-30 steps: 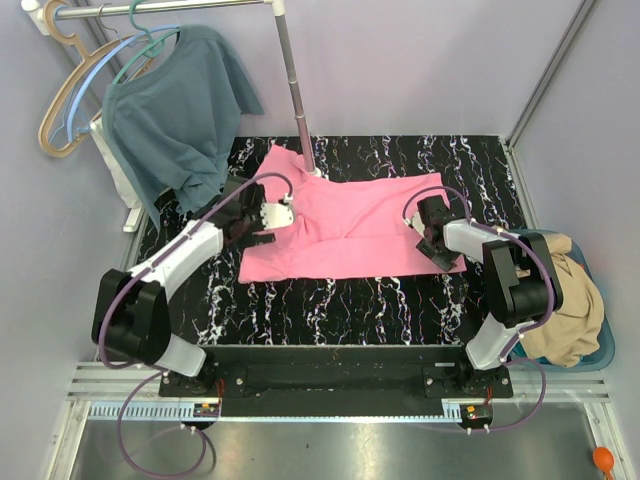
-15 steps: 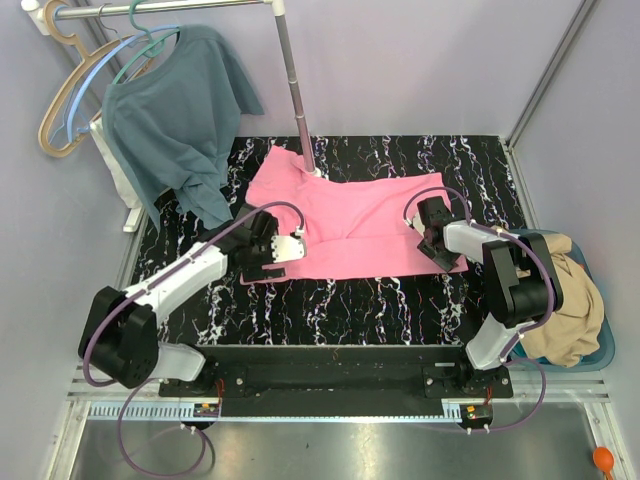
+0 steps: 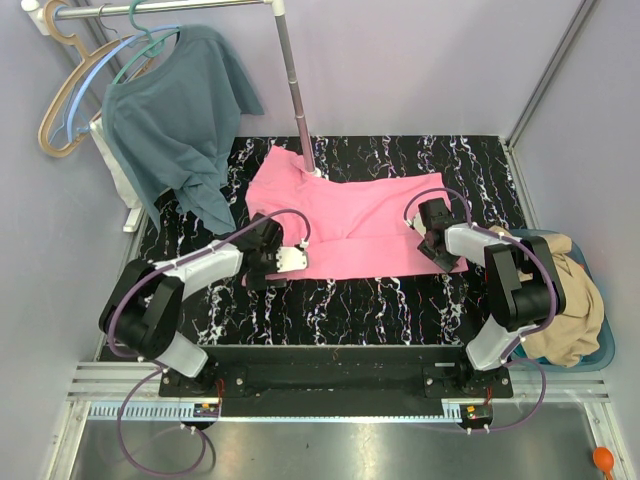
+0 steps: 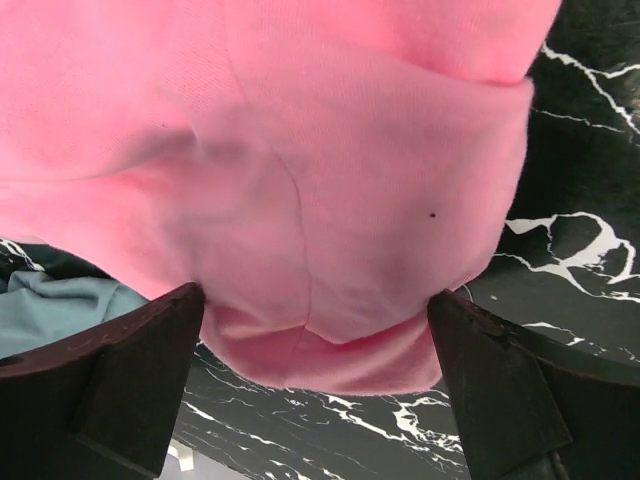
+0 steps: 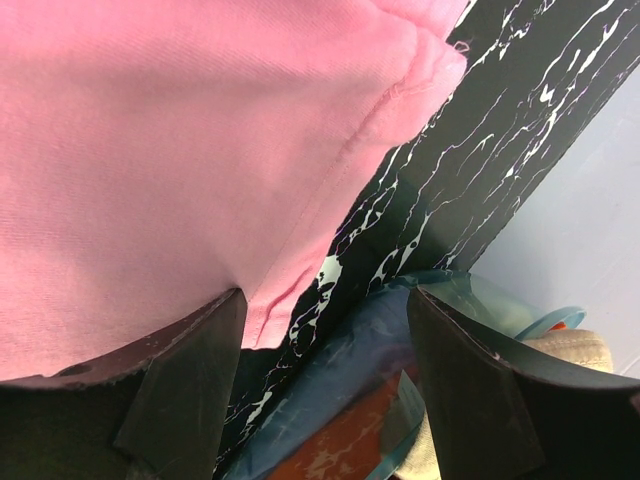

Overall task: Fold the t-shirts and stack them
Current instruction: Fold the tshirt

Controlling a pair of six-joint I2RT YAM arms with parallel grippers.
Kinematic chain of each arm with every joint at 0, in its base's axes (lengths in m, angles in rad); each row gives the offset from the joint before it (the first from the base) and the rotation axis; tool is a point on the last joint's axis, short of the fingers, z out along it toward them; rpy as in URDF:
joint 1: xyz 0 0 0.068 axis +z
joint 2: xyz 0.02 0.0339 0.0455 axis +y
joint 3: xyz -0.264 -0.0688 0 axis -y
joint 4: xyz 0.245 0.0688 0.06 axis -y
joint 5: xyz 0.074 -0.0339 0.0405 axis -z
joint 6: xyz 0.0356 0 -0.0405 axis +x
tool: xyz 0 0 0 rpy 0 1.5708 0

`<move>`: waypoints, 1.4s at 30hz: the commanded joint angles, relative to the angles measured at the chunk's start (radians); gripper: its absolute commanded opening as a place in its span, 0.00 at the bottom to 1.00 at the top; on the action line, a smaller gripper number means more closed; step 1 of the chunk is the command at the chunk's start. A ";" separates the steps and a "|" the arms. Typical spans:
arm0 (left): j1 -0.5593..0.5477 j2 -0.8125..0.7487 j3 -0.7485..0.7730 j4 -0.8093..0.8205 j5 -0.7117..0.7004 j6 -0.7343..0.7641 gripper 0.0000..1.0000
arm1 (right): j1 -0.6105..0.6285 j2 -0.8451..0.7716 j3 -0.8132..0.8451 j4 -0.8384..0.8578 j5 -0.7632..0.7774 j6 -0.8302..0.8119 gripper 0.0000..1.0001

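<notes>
Black marbled tabletop (image 3: 330, 310) carries the pink t-shirt (image 3: 360, 215), which lies across its middle. My left gripper (image 4: 315, 325) stands at its widest over the shirt's near-left corner. The folded cloth bulges between both fingers but is not pinched. My right gripper (image 5: 325, 305) is well open at the near-right corner, with the hem reaching only partway into the gap and nothing clamped. Beside that arm, the tan t-shirt (image 3: 572, 300) lies heaped in a blue basket (image 3: 600, 352).

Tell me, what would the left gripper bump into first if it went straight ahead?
Most likely the pink shirt: its corner lies right ahead, between the left gripper's open jaws, though how close is hard to judge.
</notes>
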 commanded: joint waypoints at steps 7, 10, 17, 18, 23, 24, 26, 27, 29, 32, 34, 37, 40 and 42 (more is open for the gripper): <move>0.004 -0.002 -0.107 0.055 -0.046 0.026 0.99 | -0.018 0.022 -0.062 -0.068 -0.074 -0.006 0.77; 0.004 -0.034 -0.143 0.045 -0.057 0.037 0.99 | -0.023 0.016 -0.069 -0.066 -0.070 -0.012 0.77; 0.003 -0.112 -0.225 0.015 -0.084 0.064 0.99 | -0.031 0.010 -0.082 -0.059 -0.061 -0.023 0.77; 0.004 -0.132 -0.233 0.008 -0.086 0.066 0.99 | -0.032 0.010 -0.082 -0.059 -0.061 -0.023 0.78; 0.004 -0.195 -0.276 -0.035 -0.088 0.070 0.99 | -0.032 0.002 -0.088 -0.056 -0.059 -0.026 0.78; 0.004 -0.216 -0.282 -0.050 -0.086 0.070 0.99 | -0.032 0.001 -0.088 -0.055 -0.059 -0.026 0.77; 0.003 -0.239 -0.293 -0.064 -0.088 0.072 0.99 | -0.032 -0.001 -0.089 -0.055 -0.056 -0.026 0.77; 0.004 -0.262 -0.293 -0.078 -0.088 0.072 0.99 | -0.032 -0.002 -0.089 -0.055 -0.058 -0.025 0.77; 0.003 -0.291 -0.287 -0.089 -0.089 0.075 0.99 | -0.034 -0.004 -0.091 -0.055 -0.058 -0.025 0.78; 0.004 -0.315 -0.256 -0.115 -0.084 0.072 0.99 | -0.032 -0.015 -0.093 -0.057 -0.053 -0.025 0.77; 0.004 -0.322 -0.214 -0.138 -0.068 0.060 0.99 | -0.032 -0.025 -0.091 -0.062 -0.055 -0.021 0.78; 0.003 -0.330 -0.143 -0.164 -0.032 0.041 0.99 | -0.032 -0.036 -0.094 -0.078 -0.053 -0.020 0.78; 0.003 -0.330 -0.082 -0.181 -0.019 0.029 0.99 | -0.032 -0.054 -0.096 -0.092 -0.051 -0.020 0.78; 0.001 -0.325 -0.055 -0.182 -0.018 0.029 0.99 | -0.032 -0.073 -0.089 -0.108 -0.059 -0.014 0.78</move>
